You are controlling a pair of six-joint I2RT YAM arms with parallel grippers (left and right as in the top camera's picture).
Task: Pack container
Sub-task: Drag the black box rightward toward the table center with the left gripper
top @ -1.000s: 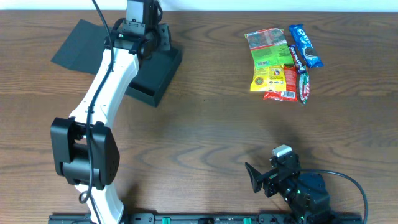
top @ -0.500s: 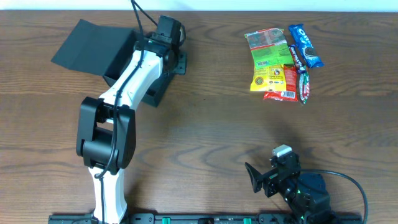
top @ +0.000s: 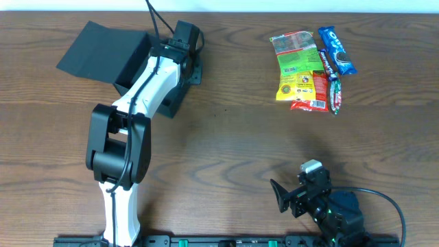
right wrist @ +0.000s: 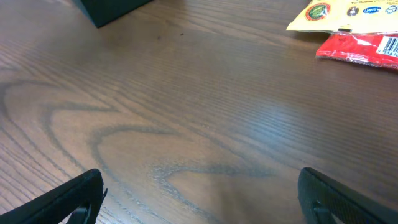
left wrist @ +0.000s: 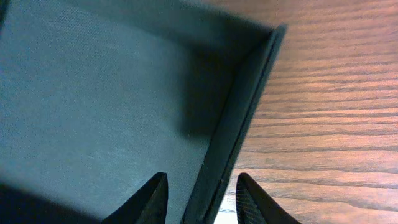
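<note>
Overhead: container is sitting at the upper left of frame on the table, its flap lid lying open toward the left. Snack packets are lying at upper right, well apart from it.

Left wrist: left gripper is straddling the container's wall, jaws spread, one finger inside and one outside.

Right wrist: right gripper is hovering low over the wood, jaws spread wide.
</note>
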